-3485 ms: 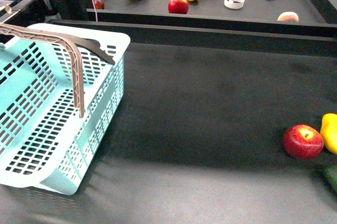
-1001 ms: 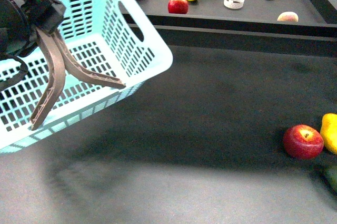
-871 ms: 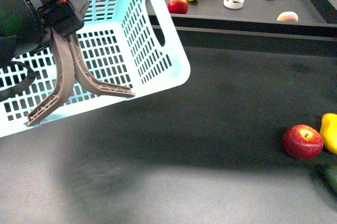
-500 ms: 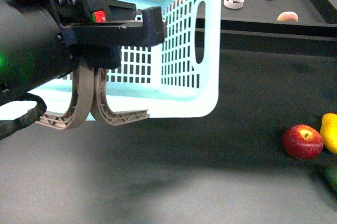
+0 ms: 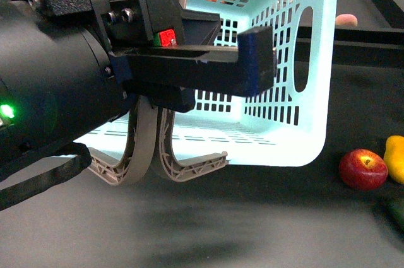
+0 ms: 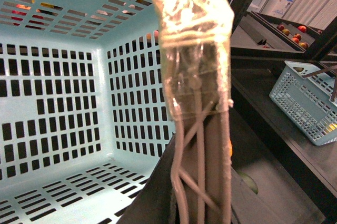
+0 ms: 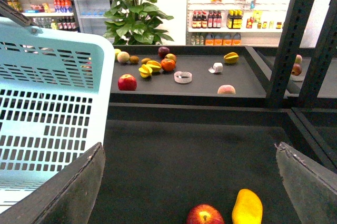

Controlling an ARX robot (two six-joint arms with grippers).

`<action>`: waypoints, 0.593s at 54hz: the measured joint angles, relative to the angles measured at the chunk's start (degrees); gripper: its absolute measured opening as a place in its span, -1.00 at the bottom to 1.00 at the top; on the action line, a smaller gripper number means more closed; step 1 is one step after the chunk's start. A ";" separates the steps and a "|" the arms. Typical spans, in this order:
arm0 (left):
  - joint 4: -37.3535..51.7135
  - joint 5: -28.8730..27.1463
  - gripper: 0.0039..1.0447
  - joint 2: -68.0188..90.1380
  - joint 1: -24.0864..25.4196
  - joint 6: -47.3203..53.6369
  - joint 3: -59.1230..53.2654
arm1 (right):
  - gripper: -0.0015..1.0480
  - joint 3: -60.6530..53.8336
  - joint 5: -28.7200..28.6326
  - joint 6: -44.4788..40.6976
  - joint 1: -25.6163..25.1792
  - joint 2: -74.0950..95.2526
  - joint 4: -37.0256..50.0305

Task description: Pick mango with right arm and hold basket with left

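Dark grey desk: carries the fruit on the robot's right.
Turquoise slotted basket: tipped, open mouth toward the front camera, filling the left and centre of that view. Whether it touches the desk cannot be told.
Left arm: black, green light lit. Its left fingers are closed tight on the basket's two grey-brown handles, which are pressed together and tape-wrapped where gripped.
Right fingers: spread wide, holding nothing, above the desk and apart from the fruit.
Mango: plain yellow, lying on the desk at the front view's right edge, just beside a red apple, well apart from the basket.
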 joint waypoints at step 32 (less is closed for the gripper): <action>1.01 0.81 -0.84 1.07 -1.44 2.05 -1.57 | 0.85 0.00 0.00 0.00 0.00 0.00 0.00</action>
